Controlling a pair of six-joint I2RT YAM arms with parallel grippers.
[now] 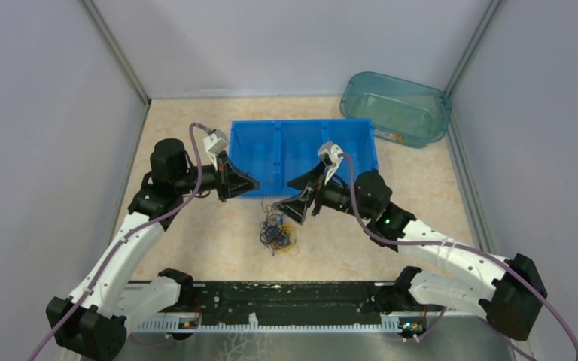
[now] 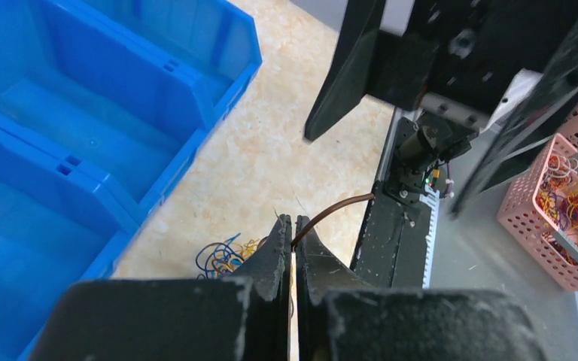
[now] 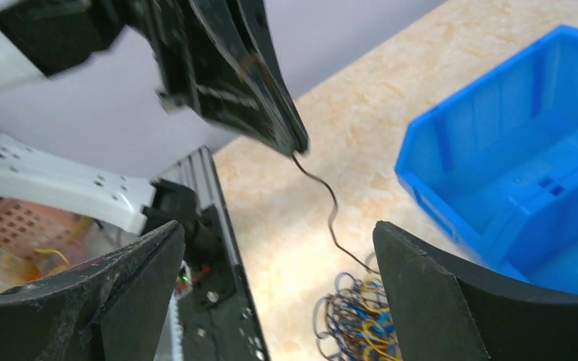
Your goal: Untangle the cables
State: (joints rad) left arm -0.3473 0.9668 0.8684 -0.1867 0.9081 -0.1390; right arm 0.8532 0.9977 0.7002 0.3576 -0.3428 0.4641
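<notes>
The cables (image 1: 278, 232) lie as a fist-sized tangle of blue, yellow and brown wires on the tabletop, just in front of the blue bin. My left gripper (image 1: 254, 183) is shut on one brown wire (image 2: 335, 209), which runs from its tips (image 2: 293, 226) down to the tangle (image 2: 222, 257). My right gripper (image 1: 284, 200) is open and empty, held high above the table and pointing sideways toward the left gripper. In the right wrist view the brown wire (image 3: 331, 214) hangs from the left gripper's tips (image 3: 295, 144) to the tangle (image 3: 355, 320), between my open right fingers (image 3: 406, 256).
A blue bin with three compartments (image 1: 301, 147) stands behind the tangle. A clear teal tub (image 1: 395, 109) sits at the back right. A black rail (image 1: 286, 297) runs along the near edge. A pink basket (image 2: 564, 214) holding loose wires stands beyond the rail.
</notes>
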